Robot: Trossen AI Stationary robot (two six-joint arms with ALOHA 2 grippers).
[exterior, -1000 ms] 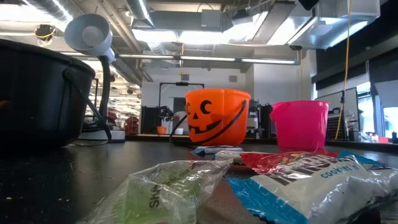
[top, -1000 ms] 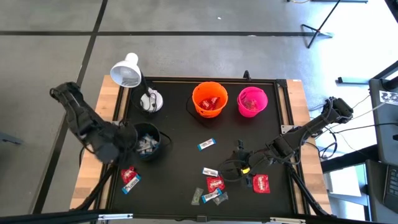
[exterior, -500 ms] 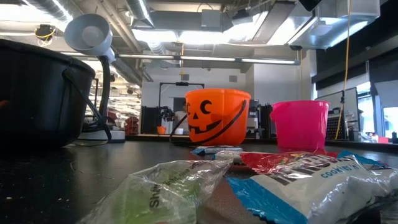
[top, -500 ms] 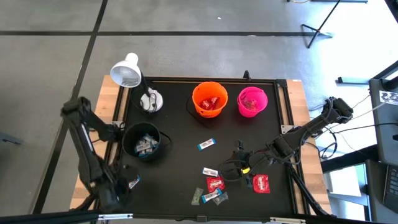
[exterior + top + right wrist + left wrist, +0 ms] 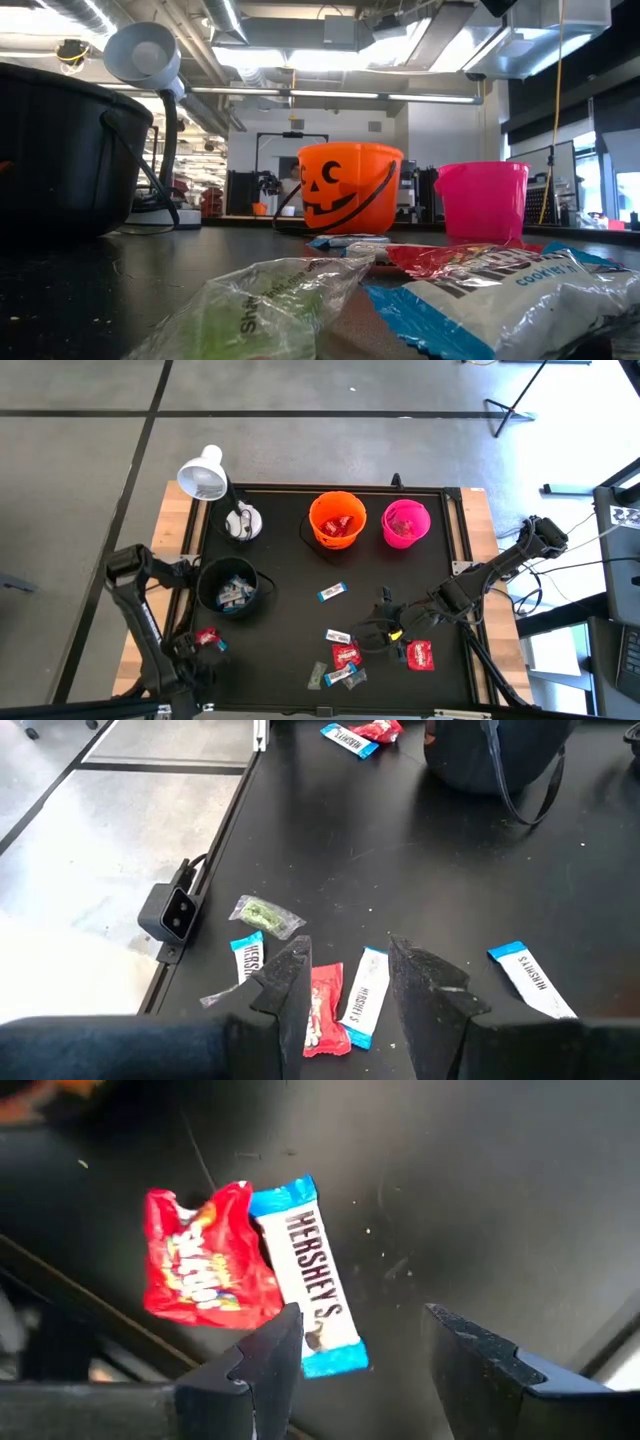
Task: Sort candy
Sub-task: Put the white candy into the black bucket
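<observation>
The high view looks straight down on the whole black tabletop (image 5: 290, 550). The low view sits at surface level, close behind crinkled candy wrappers (image 5: 470, 290), facing the round orange plastic pumpkin bucket (image 5: 348, 187), shared with overhead.

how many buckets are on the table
3: black bucket at the left, orange bucket and pink bucket side by side at the far edge. None looks hidden.
</observation>
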